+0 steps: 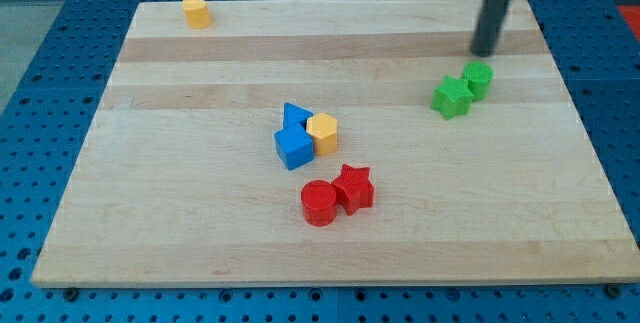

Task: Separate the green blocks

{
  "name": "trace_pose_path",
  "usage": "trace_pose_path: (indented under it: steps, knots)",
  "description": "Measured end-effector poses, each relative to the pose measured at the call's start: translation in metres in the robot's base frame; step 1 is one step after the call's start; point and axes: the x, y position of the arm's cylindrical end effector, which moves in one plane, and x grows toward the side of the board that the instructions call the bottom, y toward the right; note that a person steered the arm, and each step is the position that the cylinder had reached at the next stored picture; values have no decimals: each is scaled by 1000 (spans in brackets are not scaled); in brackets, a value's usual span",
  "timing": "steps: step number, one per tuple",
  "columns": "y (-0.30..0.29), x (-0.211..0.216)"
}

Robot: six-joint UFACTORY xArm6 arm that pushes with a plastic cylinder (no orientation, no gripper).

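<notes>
Two green blocks sit touching at the view's right: a green star [451,97] and a green cylinder [478,80] just to its upper right. My tip [483,53] is just above the green cylinder in the view, a small gap from it. The rod slants up to the view's top edge.
A wooden board [200,233] lies on a blue pegboard. Near the middle sit a blue triangle [295,116], a blue cube [294,148] and a yellow hexagon [322,133], touching. Below them are a red cylinder [319,203] and a red star [353,187]. A yellow block [196,11] is at top left.
</notes>
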Motion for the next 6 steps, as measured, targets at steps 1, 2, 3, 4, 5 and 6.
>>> trace_pose_path:
  steps: [1,2,3,4,5,6]
  knots:
    - [32,30]
    - [27,56]
    - [3,64]
    - [-30,64]
    - [-61,60]
    - [-72,40]
